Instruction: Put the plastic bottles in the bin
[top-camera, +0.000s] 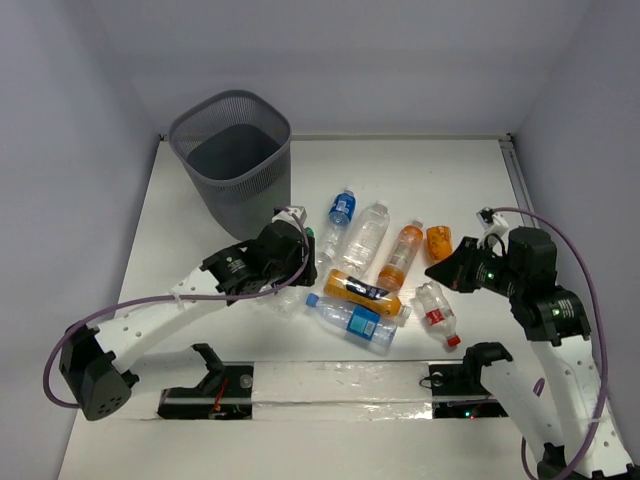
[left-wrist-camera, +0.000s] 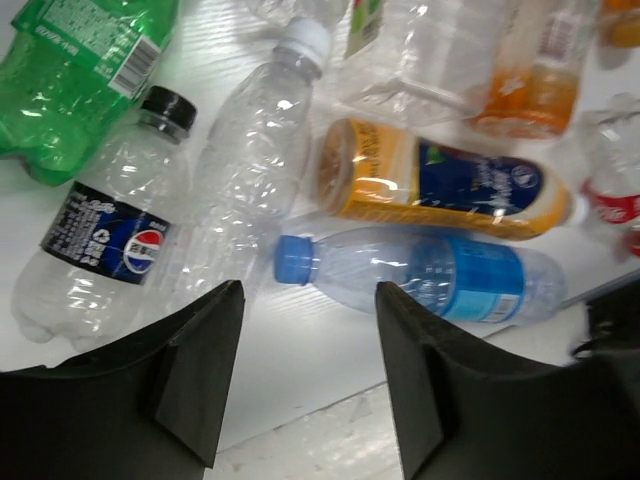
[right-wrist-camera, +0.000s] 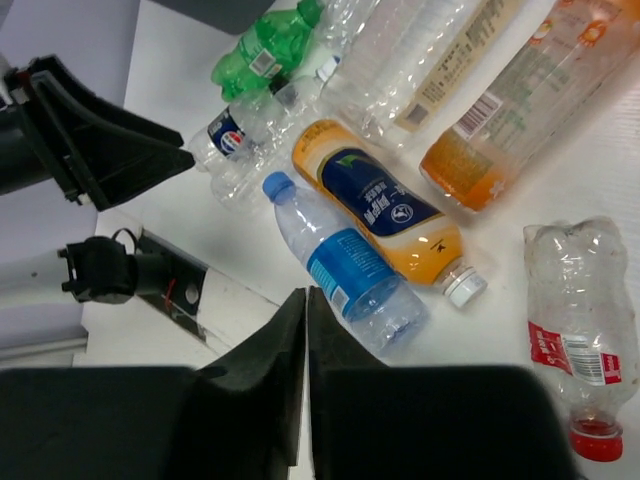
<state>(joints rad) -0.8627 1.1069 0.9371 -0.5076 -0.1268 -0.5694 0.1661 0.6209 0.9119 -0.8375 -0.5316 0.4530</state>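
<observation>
The dark grey mesh bin (top-camera: 230, 160) stands at the back left. Several plastic bottles lie in a cluster mid-table: a blue-label one (top-camera: 350, 318), an orange one with a dark label (top-camera: 360, 290), a red-label one (top-camera: 437, 315) and a tall orange one (top-camera: 402, 253). My left gripper (top-camera: 303, 262) is open and empty at the cluster's left edge. In its wrist view, my left gripper (left-wrist-camera: 308, 300) hovers over the blue-capped bottle (left-wrist-camera: 420, 275), next to a Pepsi bottle (left-wrist-camera: 100, 240) and a green bottle (left-wrist-camera: 70, 70). My right gripper (top-camera: 446, 272) is shut and empty, near the red-label bottle at the cluster's right edge.
White walls enclose the table at the back and both sides. The arm bases and a clear strip (top-camera: 340, 385) run along the near edge. A clear bottle (top-camera: 365, 232) and a small blue-label bottle (top-camera: 341, 212) lie right of the bin.
</observation>
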